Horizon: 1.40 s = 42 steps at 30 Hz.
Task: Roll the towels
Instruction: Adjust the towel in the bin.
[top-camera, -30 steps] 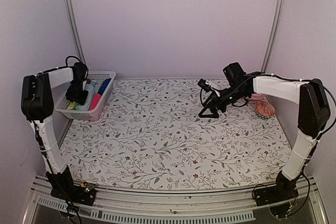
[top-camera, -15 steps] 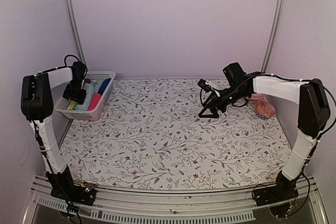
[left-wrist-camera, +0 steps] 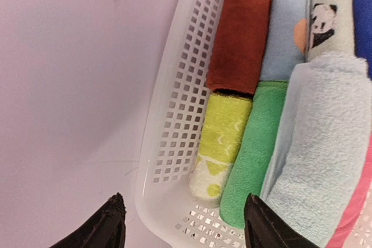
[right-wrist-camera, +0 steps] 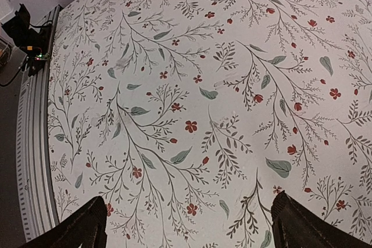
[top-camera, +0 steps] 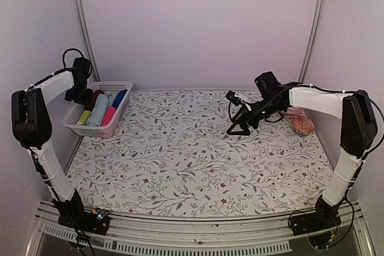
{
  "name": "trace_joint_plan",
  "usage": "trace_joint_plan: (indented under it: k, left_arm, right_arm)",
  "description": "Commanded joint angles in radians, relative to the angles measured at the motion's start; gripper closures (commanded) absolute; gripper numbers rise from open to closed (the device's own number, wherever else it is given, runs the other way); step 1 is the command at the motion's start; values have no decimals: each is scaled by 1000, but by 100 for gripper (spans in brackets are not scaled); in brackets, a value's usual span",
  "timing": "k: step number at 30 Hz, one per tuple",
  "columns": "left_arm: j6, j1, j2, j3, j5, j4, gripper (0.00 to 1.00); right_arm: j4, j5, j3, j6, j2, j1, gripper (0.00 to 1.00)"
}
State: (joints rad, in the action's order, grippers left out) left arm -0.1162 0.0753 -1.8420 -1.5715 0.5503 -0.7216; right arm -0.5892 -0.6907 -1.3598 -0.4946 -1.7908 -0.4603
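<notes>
– Towels first: where are they?
– Both are in the white perforated plastic basket [top-camera: 117, 84] at the left of the overhead frame. The pale blue terry towel [top-camera: 99, 111] lies rolled on top of the other rolls. The bright pink terry towel [top-camera: 110, 116] touches its right side.
– What differs from a second ago?
– The left hand [top-camera: 78, 93] was down in the basket, covering the rust-red roll. Now it is higher, toward the upper left, above the basket's left edge, and the rust-red roll is uncovered. The right hand [top-camera: 238, 129] has not moved and is low over the floral-print surface [top-camera: 192, 166] right of centre.
– Is either hand holding anything?
– No. Each wrist view shows its fingers spread well apart with nothing between them.
– What does the left wrist view add?
– It shows the basket's contents up close: a rust-red roll [left-wrist-camera: 241, 33], a lime-yellow roll [left-wrist-camera: 221, 143], a green roll [left-wrist-camera: 253, 155] and a panda-print roll [left-wrist-camera: 328, 15]. Overhead these are only small streaks.
</notes>
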Motion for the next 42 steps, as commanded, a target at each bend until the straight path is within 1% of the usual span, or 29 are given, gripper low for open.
trace_joint_plan:
  k: [1, 4, 6, 9, 13, 16, 20, 25, 28, 30, 33, 35, 39, 40, 42]
  left_arm:
    - [-10, -70, 48, 6, -119, 7, 30]
    - [-16, -112, 38, 4, -208, -17, 29]
    - [-17, -127, 22, 1, -209, -28, 29]
    - [-13, -131, -12, -11, -186, -39, 29]
    - [-22, -128, -54, -22, -95, -31, 33]
    - [-44, -125, -54, -10, -59, 29, 34]
    - [-69, -123, -39, -2, -101, 119, 37]
    - [-77, -116, -71, -31, -168, 131, 41]
    - [-64, -106, -94, -39, -165, 130, 49]
    - [-60, -100, -99, -34, -164, 146, 60]
    - [-60, -96, -92, -8, -166, 196, 65]
    - [-58, -93, -94, -2, -151, 215, 71]
    - [-68, -89, -114, -4, -164, 236, 74]
    - [-67, -88, -150, -11, -168, 229, 74]
    - [-62, -84, -175, -23, -177, 213, 74]
  right_arm:
    - [-18, -14, -10, -12, 7, -11, 1]
    - [-17, -12, -10, -10, 7, -11, 1]
    - [-18, -12, -10, -12, 6, -12, 1]
    - [-18, -13, -10, -11, 8, -13, 1]
    - [-18, -16, -10, -11, 11, -12, 1]
    - [-19, -18, -10, -12, 10, -13, 1]
    - [-19, -18, -10, -13, 6, -14, 1]
    - [-21, -16, -10, -15, 5, -14, 1]
    - [-21, -14, -10, -18, 4, -14, 1]
    - [-23, -13, -10, -19, 3, -15, 1]
    - [-23, -15, -12, -21, -3, -14, 1]
    - [-25, -15, -13, -21, -5, -14, 1]
    - [-28, -15, -14, -22, -10, -15, 1]
    - [-29, -15, -15, -23, -10, -15, 1]
    - [-29, -15, -15, -23, -12, -15, 1]
